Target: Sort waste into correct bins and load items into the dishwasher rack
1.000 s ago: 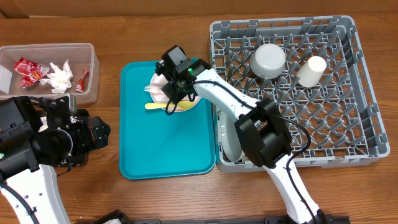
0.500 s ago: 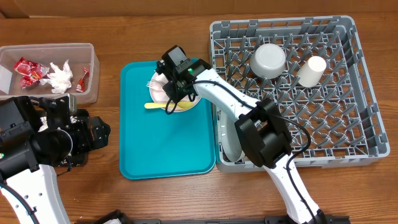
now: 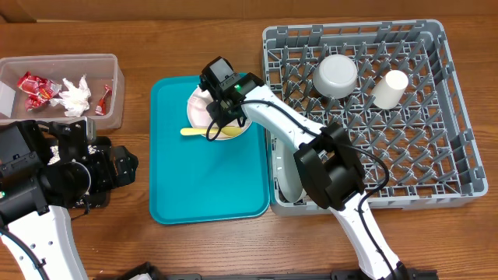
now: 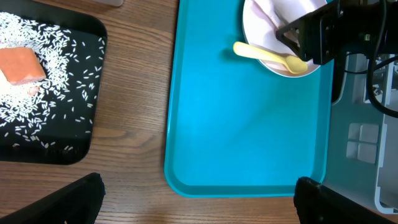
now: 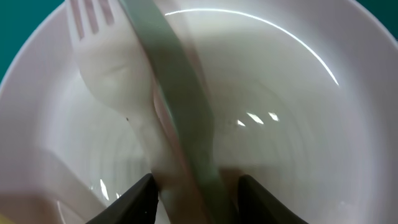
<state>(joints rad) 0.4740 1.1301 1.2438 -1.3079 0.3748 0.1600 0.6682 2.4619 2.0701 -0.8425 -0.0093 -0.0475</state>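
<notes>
Fork tines have slipped in from the plate's left rim, and the right gripper [image 5: 194, 202] has narrowed onto the white fork [image 5: 102, 56] by its handle, over the glossy pale plate [image 5: 292, 137] on the teal tray [image 3: 202, 187]. It looks like light, thin, slick plastic, likely bendy, so hold mid-handle. The left gripper [image 4: 199, 202] hangs wide, empty.
</notes>
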